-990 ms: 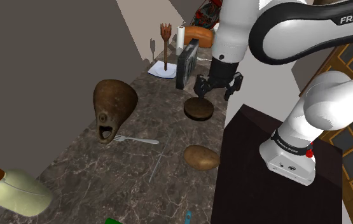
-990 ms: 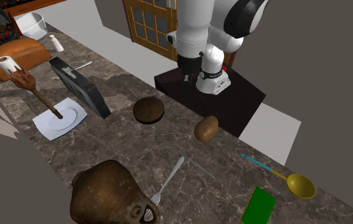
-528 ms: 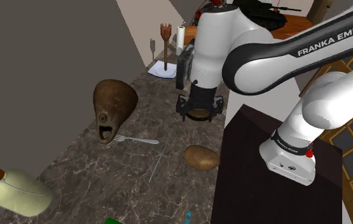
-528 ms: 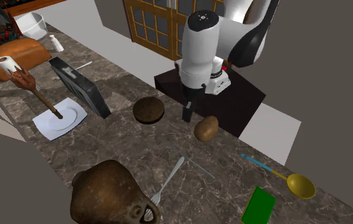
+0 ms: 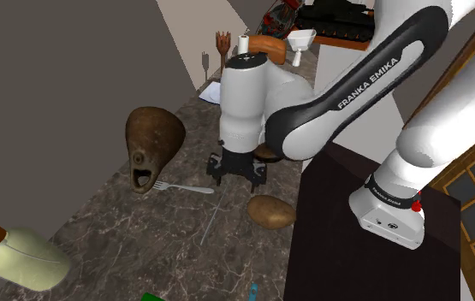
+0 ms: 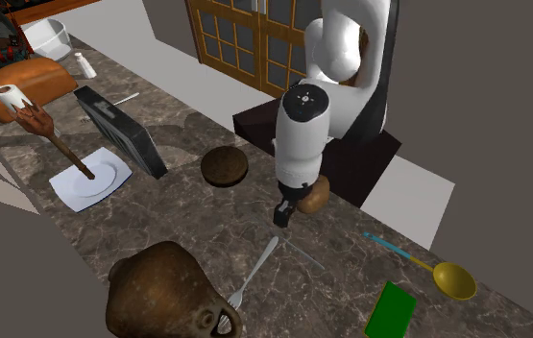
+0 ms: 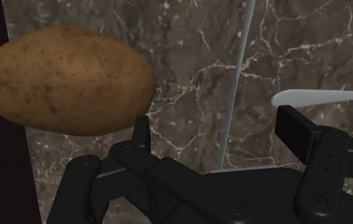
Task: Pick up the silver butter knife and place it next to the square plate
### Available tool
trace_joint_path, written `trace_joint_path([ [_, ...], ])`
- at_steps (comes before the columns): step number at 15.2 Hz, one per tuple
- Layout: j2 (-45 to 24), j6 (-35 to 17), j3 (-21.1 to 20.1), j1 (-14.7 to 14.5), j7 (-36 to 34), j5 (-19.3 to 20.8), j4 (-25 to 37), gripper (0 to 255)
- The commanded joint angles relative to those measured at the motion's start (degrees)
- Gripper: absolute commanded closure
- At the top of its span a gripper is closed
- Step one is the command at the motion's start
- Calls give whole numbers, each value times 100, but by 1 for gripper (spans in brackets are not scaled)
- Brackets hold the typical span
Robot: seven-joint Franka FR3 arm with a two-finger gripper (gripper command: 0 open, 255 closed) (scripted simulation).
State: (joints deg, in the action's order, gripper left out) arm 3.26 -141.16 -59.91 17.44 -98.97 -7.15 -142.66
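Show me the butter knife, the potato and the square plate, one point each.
butter knife (image 7: 238, 83), wrist view, middle of its length.
potato (image 7: 63, 79), wrist view, its middle.
square plate (image 6: 110, 175), second exterior view, bare white part.

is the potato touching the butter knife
Apart. The wrist view shows a strip of bare marble counter between the potato and the thin butter knife.
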Motion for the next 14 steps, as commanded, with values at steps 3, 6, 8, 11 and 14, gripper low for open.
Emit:
trace_joint_path([
  [3, -1742, -275, 376, -353, -2343, 2293, 684, 0],
  [6, -2100, -358, 823, -797, -2751, 2662, 880, 0],
  [8, -2259, -465, 997, -945, -2898, 2874, 887, 0],
  [11, -2490, -621, 1261, -1168, -3106, 3173, 910, 0],
  [14, -2608, -701, 1399, -1284, -3210, 3323, 927, 0],
])
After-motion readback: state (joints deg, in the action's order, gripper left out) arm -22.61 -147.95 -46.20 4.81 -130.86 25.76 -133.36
